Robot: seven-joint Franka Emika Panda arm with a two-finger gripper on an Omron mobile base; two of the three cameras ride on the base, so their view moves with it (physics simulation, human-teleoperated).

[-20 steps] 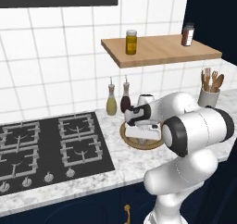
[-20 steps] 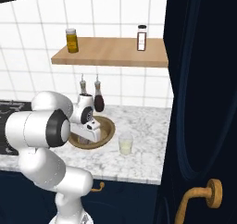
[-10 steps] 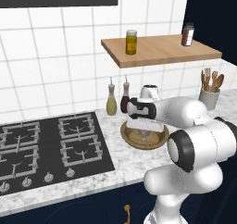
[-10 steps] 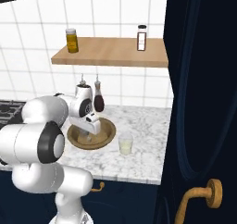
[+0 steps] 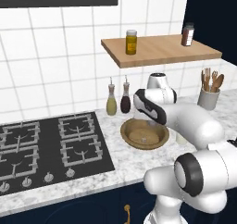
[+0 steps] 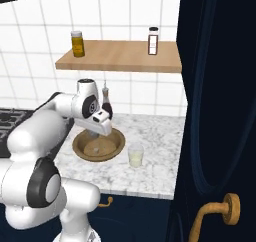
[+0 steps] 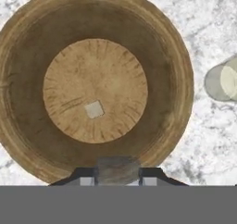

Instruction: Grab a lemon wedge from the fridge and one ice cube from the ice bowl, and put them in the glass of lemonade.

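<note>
My gripper (image 7: 117,177) hangs above the near rim of the tan wooden ice bowl (image 7: 28,79), which stands on the marble counter. It is shut on a pale grey ice cube (image 7: 117,168) held between the fingertips. Another small ice cube (image 7: 94,109) lies on the bowl's flat bottom. From the base, the hand (image 6: 100,122) hovers over the ice bowl (image 6: 80,148) (image 5: 126,131). The glass of lemonade (image 6: 135,156) (image 7: 224,82) stands just right of the bowl. The lemon wedge and the fridge are out of view.
A black gas stove (image 5: 41,144) lies left of the bowl. Two spouted bottles (image 5: 118,99) stand against the tiled wall behind it. A wooden shelf (image 5: 157,49) with two jars hangs above. A utensil holder (image 5: 208,96) is at the right. A navy door with gold handle (image 6: 220,213) stands close on the right.
The hand has risen out of the bowl, where it was low a second ago, and now holds an ice cube above the rim.
</note>
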